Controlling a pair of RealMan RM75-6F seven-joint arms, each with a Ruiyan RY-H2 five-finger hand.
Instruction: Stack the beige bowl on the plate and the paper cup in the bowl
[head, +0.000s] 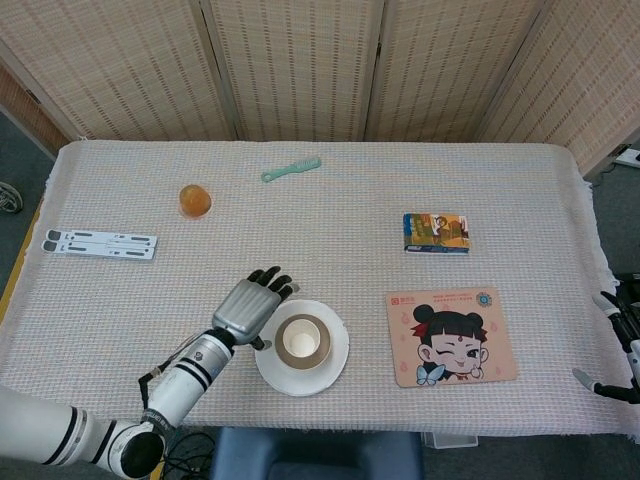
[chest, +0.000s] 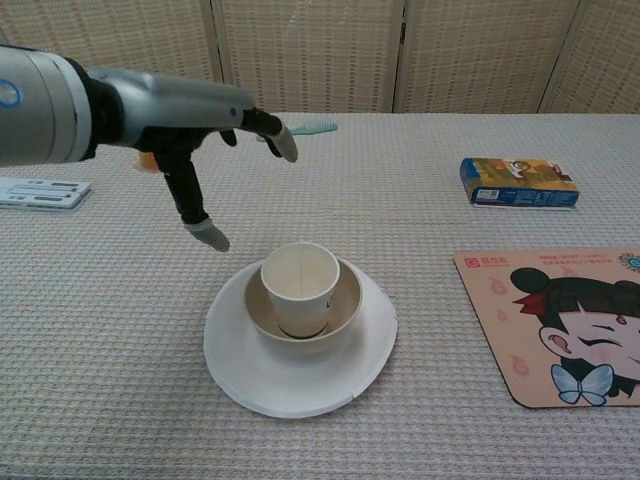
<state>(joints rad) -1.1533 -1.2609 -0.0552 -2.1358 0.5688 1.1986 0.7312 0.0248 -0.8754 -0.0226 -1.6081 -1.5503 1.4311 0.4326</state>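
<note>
Near the tabletop's front edge, the paper cup (chest: 299, 288) stands upright in the beige bowl (chest: 345, 300) on the plate (chest: 300, 375). The left hand (chest: 205, 130), fingers spread and empty, hovers just left of the stack; a careless sweep could tip the cup. The right hand (head: 620, 350) is barely visible, state unclear.

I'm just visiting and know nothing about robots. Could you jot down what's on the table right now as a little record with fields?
stack: paper cup stands upright in the beige bowl, which sits on the white plate
left hand: empty, fingers spread, raised above the table to the left of the stack, touching nothing
right hand: at the table's right edge, only partly visible
other items: cartoon mouse pad, small printed box, green comb, orange fruit, white flat strip
surface: woven tablecloth
task state: stacking looks complete
</note>
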